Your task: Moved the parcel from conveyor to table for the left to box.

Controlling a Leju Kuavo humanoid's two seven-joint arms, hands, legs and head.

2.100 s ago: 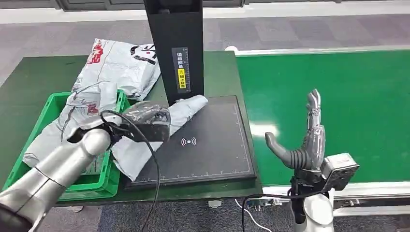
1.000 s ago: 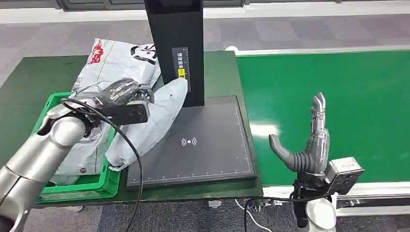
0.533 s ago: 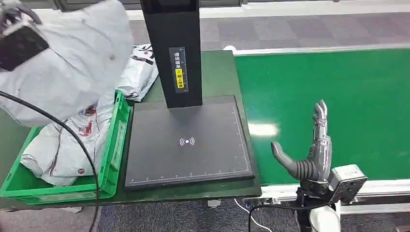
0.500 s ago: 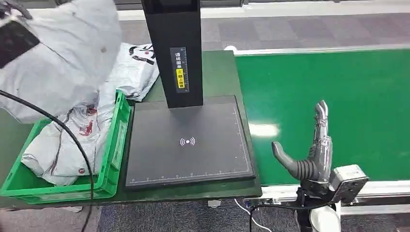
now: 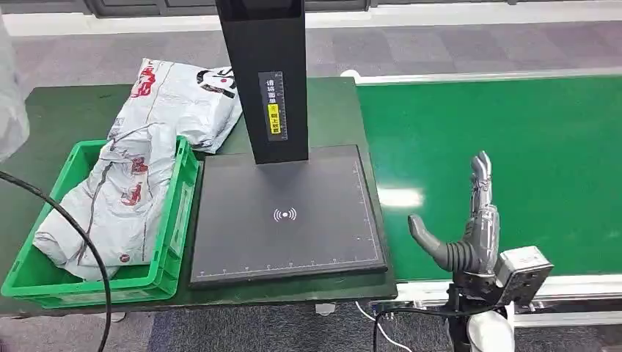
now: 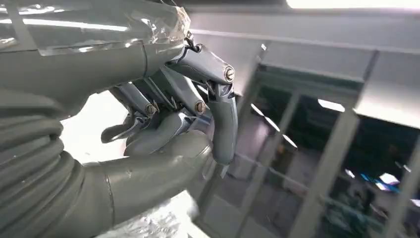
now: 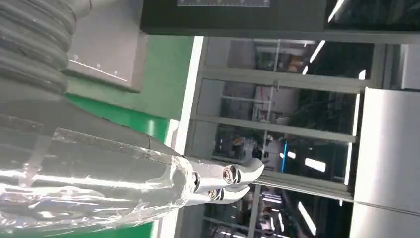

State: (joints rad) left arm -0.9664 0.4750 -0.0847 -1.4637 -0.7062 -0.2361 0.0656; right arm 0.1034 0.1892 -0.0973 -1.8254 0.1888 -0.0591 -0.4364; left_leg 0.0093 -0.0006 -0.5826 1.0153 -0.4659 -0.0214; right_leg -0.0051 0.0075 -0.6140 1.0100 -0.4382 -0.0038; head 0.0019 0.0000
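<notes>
A grey plastic parcel [image 5: 9,99] shows as a pale sliver at the far left edge of the head view, raised above the table. In the left wrist view my left hand [image 6: 168,129] has its fingers curled against the thumb, and crinkled parcel film [image 6: 148,225] lies under and behind them, so it grips the parcel. My right hand [image 5: 469,227] stands upright over the conveyor's near edge with its fingers straight, its thumb apart and nothing in it. Those straight fingers [image 7: 223,181] show again in the right wrist view.
A green crate [image 5: 172,242] at the table's front left holds another grey parcel [image 5: 117,205]. A third parcel [image 5: 183,95] lies behind it. The black scanner pad [image 5: 286,213] and its post [image 5: 268,73] fill the table's middle. The green conveyor belt [image 5: 513,139] runs to the right.
My left hand has swung the grey parcel from over the crate up and off to the left, almost out of the head view. The right hand has barely shifted.
</notes>
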